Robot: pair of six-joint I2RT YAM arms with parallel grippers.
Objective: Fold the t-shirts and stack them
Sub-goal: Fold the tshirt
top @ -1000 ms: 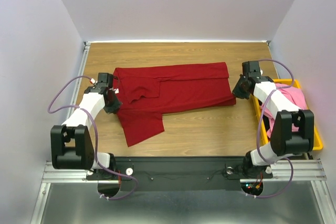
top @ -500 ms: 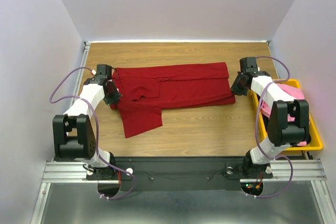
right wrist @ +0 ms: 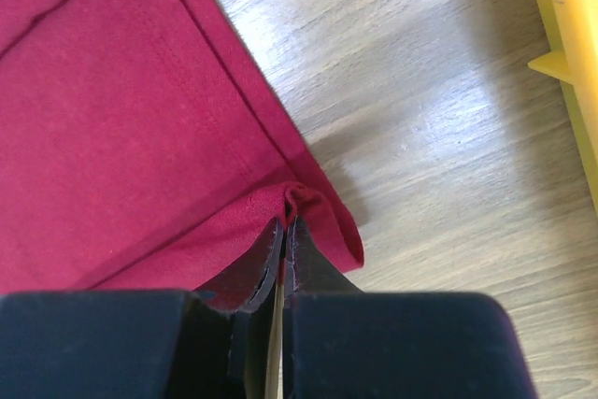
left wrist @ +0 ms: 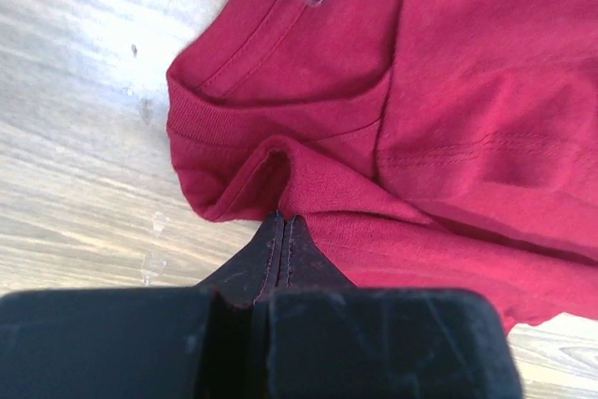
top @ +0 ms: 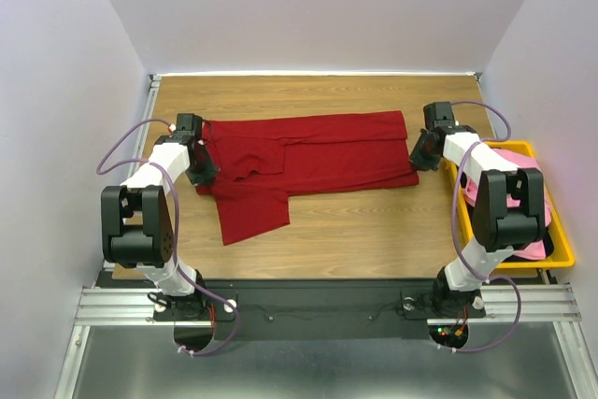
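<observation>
Wooden surface (top: 374, 231), dark red cloth t-shirt (top: 327, 151) spread across: left tool (left wrist: 283, 223) pinching its neck end, right tool (right wrist: 284, 227) pinching its hem corner.

It looked like a robotics lab test cell, not a home. A wood-grain tabletop (top: 355, 231) stood boxed in by plain white panels (top: 308, 16) at 9, 12 and 3 o'clock. The left arm (top: 154, 179) and right arm (top: 481, 170) were mounted by an aluminium rail (top: 112, 304) at 6 o'clock, and a yellow plastic bin (top: 563, 242) sat at 3 o'clock.
</observation>
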